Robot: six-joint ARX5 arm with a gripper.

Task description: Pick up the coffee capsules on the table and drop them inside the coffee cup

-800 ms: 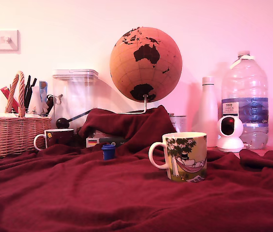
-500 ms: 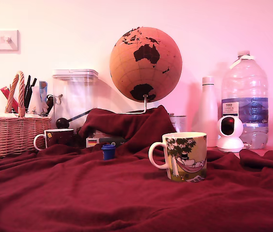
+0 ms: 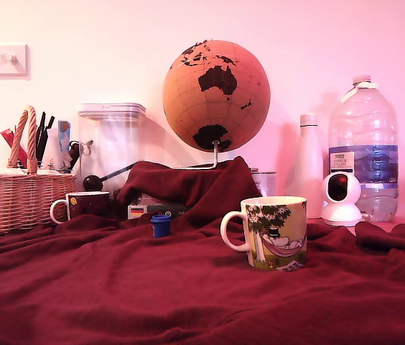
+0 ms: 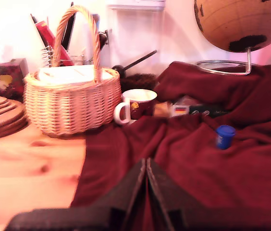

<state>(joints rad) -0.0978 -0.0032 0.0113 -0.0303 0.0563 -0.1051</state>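
Blue capsule [image 3: 161,225] upright on blanket, near mug [image 3: 275,232].

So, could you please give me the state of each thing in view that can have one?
gripper: shut, holding nothing
blue capsule: upright on the blanket, apart from both mugs
cartoon mug: upright, handle toward the exterior view's left; contents hidden
maroon mug: upright beside the basket
wicker basket: upright, handle raised
clear canister: lid on
water bottle: upright, capped

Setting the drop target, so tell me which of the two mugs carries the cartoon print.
The cream mug with the tree and hammock cartoon, at the exterior view's right. The dark maroon mug with the white handle stands by the wicker basket.
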